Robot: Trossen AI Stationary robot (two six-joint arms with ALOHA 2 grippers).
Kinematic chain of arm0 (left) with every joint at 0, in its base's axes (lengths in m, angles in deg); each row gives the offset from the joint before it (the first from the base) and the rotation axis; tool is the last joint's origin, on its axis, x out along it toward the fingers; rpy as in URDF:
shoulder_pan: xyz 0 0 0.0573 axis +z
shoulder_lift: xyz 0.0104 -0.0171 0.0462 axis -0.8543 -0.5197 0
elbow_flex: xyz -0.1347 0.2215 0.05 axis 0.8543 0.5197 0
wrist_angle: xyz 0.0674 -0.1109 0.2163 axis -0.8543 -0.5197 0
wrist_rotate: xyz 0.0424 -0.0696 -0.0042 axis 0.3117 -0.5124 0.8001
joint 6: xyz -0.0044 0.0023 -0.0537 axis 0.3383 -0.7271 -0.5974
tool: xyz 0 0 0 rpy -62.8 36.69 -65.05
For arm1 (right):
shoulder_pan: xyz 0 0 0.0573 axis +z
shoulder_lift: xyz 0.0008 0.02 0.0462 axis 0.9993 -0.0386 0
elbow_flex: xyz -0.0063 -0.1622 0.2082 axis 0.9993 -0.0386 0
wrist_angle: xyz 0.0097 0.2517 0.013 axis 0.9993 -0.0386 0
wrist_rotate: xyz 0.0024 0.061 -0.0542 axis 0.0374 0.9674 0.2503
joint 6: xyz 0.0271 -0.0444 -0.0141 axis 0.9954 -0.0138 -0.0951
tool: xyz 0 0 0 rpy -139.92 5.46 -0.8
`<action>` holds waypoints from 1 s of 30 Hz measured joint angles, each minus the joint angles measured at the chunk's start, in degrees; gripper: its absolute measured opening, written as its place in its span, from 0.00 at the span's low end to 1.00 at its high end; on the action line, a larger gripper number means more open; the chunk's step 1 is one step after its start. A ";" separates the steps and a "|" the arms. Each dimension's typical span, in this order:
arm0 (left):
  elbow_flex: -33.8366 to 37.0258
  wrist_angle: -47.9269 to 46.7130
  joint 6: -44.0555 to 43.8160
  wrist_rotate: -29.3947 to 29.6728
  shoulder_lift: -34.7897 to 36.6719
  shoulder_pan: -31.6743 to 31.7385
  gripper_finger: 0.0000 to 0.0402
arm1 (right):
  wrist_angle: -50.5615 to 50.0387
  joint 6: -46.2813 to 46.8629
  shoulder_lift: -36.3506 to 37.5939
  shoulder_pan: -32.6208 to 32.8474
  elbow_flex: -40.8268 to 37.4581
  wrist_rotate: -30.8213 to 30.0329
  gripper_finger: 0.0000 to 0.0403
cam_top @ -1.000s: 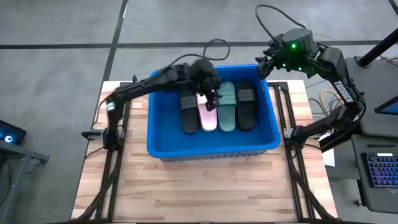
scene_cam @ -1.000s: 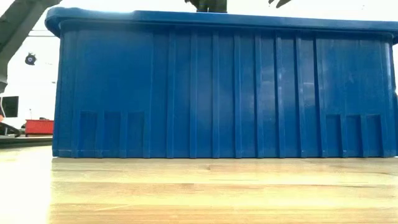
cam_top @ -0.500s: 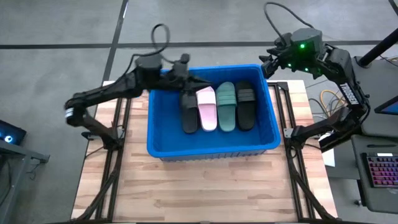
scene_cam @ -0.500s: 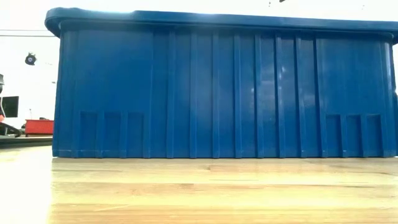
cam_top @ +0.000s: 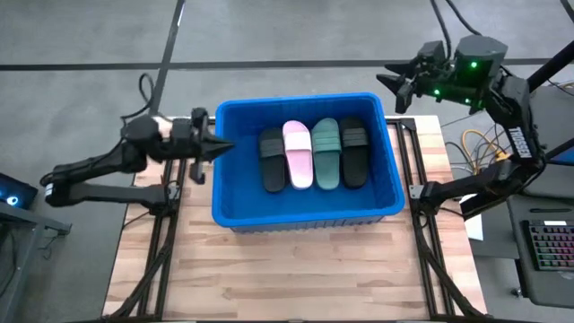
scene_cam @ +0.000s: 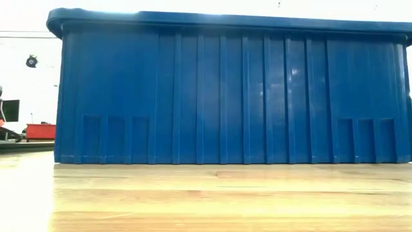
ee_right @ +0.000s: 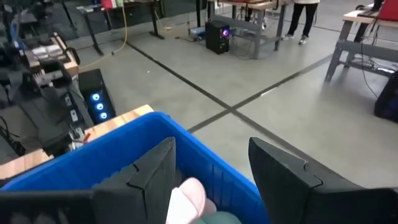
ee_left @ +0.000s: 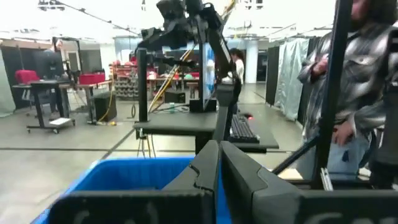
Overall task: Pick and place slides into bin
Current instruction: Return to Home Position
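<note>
Found four slides (cam_top: 299,157) lying side by side inside bin (cam_top: 305,213), mid-counter (cam_top: 296,278). Noted left tool (cam_top: 218,146) pressed together, empty, tip just beside bin's left rim. Noted right tool (cam_top: 401,82) spread, empty, just beyond far right corner. Judged risk: clipping rim while pulling away, shoving bin across counter.

Bin (cam_top: 305,213) bright blue. Left black slide (cam_top: 272,163) & right black slide (cam_top: 354,154) plain blk; pink slide (cam_top: 298,157) lt pink; green slide (cam_top: 326,157) dk green. Table (cam_top: 296,269) pale wood, plank stripes. Floor (cam_top: 81,54) grey w/ dark lines.
</note>
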 joint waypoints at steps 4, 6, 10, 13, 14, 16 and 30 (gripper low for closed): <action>8.93 -0.15 -1.15 2.37 9.11 -0.06 0.00 | 0.29 0.09 -0.54 0.00 0.00 0.00 0.48; 13.50 -0.19 -1.39 5.46 13.24 -0.06 0.00 | 0.29 0.51 -1.09 0.00 0.00 0.20 0.48; 21.89 2.30 -1.39 10.45 22.30 -0.04 0.00 | 0.34 0.94 -2.30 -0.02 0.00 3.99 0.48; 27.22 2.27 -1.13 12.07 29.12 -0.04 0.00 | 0.98 2.07 -3.03 0.00 0.00 7.64 0.48; 29.02 2.14 -1.30 12.05 31.28 -0.02 0.00 | 1.45 2.45 -3.29 0.00 -0.02 9.12 0.48; 32.21 2.66 -1.53 11.93 36.09 -0.04 0.00 | 3.31 3.60 -3.64 0.63 -0.02 11.59 0.48; 38.34 -0.32 -4.71 12.24 43.18 -0.09 0.00 | 16.81 3.04 -2.58 14.88 -1.89 4.34 0.48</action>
